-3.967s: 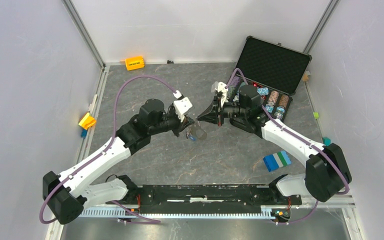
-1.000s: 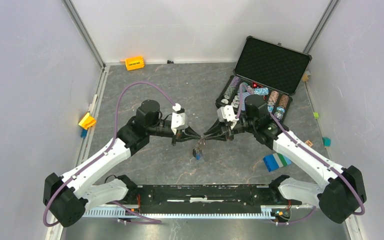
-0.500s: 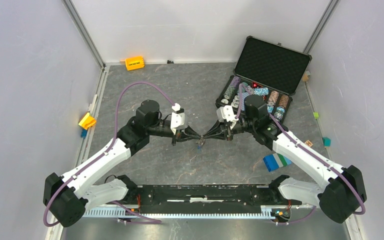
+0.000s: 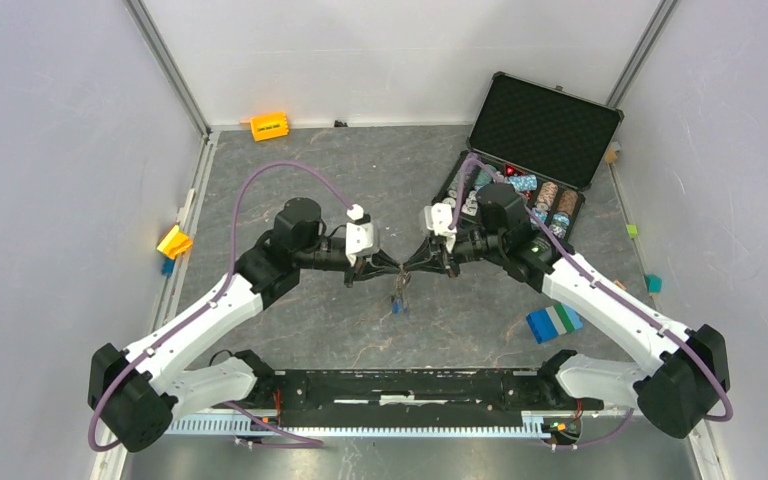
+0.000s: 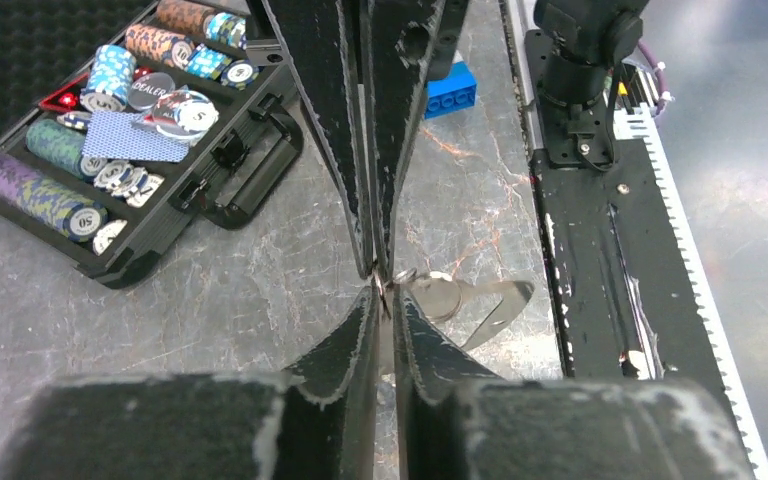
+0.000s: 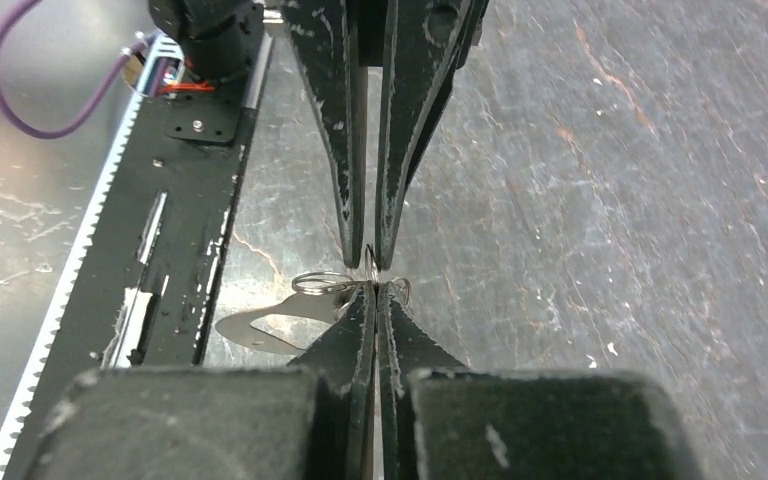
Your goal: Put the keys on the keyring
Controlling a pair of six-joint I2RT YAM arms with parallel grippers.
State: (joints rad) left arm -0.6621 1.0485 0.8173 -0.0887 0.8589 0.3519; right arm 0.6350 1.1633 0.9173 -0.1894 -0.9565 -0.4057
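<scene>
My left gripper (image 4: 388, 268) and right gripper (image 4: 412, 267) meet tip to tip above the middle of the table. Between them hangs the keyring: a thin wire ring (image 6: 320, 282) with a flat grey piece (image 6: 260, 325) under it, which the left wrist view shows as the ring (image 5: 438, 295) and the flat piece (image 5: 500, 300). The right gripper (image 6: 374, 290) is shut on the wire. The left gripper (image 5: 384, 290) is opening around the same wire, with only a thin slit between its jaws. The keys (image 4: 397, 298) dangle below the tips; a blue head shows, the rest is too small to tell.
An open black case (image 4: 520, 185) with poker chips lies at the back right. An orange block (image 4: 269, 126) sits at the far wall and a yellow piece (image 4: 174, 241) at the left edge. Blue, green and white bricks (image 4: 554, 322) lie near right. A black rail (image 4: 410, 385) runs along the near edge.
The right gripper has closed on the wire ring beside the left tips. Both grippers with the hanging bundle have shifted slightly toward the near edge.
</scene>
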